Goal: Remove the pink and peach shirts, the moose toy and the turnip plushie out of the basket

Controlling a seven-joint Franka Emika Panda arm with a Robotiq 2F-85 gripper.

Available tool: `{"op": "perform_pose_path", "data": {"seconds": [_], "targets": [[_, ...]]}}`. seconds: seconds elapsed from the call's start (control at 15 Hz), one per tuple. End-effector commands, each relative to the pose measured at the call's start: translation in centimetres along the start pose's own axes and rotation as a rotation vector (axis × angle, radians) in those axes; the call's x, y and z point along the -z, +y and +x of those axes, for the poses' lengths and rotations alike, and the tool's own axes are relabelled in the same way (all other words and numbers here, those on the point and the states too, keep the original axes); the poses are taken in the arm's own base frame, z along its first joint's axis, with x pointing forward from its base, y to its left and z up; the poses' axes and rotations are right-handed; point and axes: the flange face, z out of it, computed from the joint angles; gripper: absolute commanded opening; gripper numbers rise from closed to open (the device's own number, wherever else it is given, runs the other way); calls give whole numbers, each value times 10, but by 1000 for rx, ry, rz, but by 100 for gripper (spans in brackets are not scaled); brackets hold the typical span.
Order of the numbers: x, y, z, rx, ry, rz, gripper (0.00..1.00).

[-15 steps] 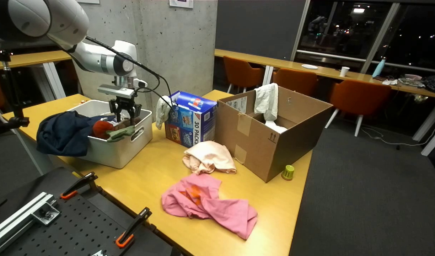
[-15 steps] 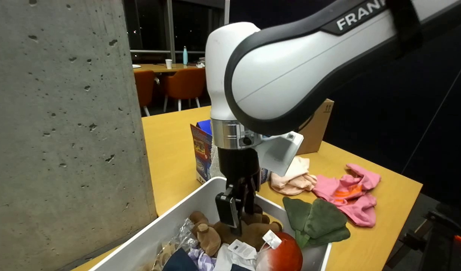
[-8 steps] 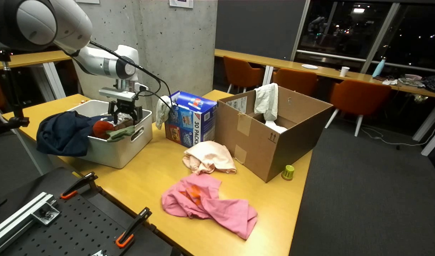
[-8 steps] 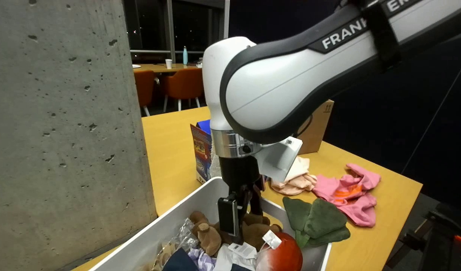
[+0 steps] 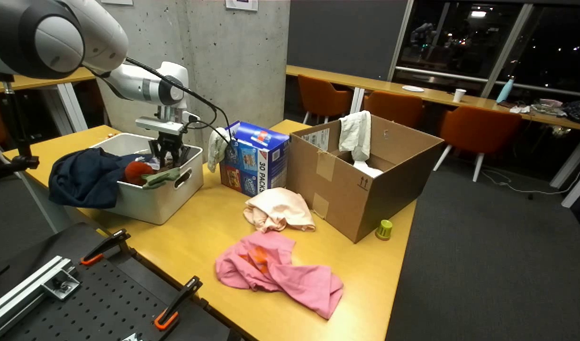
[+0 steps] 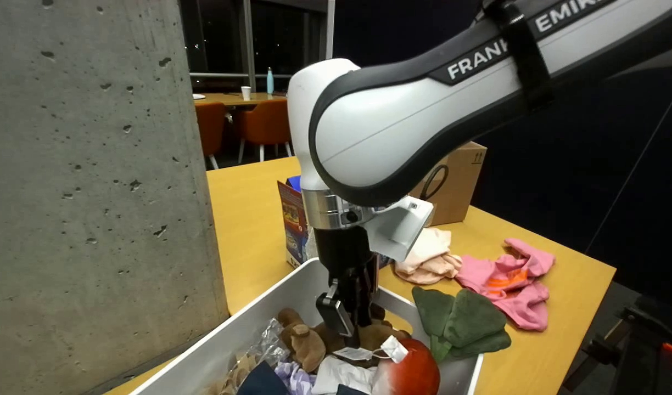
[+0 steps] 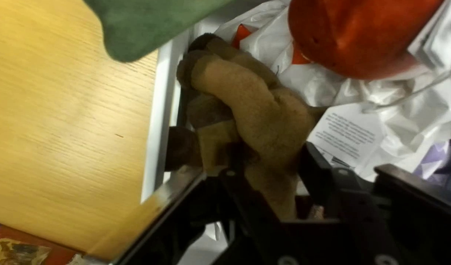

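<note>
The wrist view is showing the pincer (image 7: 272, 162) pointing down into the basket (image 5: 145, 203), its fingers (image 7: 317, 165) standing on either side of the moose toy (image 7: 262, 110). The jaws are standing partway apart with the brown body between them; I cannot tell whether they are squeezing it. The moose toy is lying just beside the wall with the handle slot. In an exterior view the basket is sitting toward one end of the table (image 5: 200, 241), close to the edge that is running along the black pegboard (image 5: 112, 303). The peach shirt (image 5: 278, 208) and the pink shirt (image 5: 290, 279) are already lying out on the table, the pink one nearer that same edge, the peach one beside the cardboard box (image 5: 337, 189). The turnip plushie (image 6: 421, 370) is sitting in the basket, its green leaves (image 6: 468, 323) drooping over the rim.

The step in hand is probably the grasping of the moose toy, with the turnip plushie remaining. The next move is calling for a firm pinch, then a straight lift over the rim before any travel toward the shirts. A paper tag (image 7: 349, 129) is lying right beside a finger, so it could be getting caught too.
</note>
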Motion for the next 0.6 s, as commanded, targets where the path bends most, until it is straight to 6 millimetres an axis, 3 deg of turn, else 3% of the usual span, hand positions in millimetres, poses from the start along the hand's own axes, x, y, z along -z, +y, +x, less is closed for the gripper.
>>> {"op": "perform_pose_path", "data": {"seconds": [0.0, 0.13, 0.53], "targets": [[6, 1, 5, 15, -12, -20, 14], [12, 0, 3, 11, -3, -23, 1], [41, 5, -14, -23, 50, -45, 1]]}}
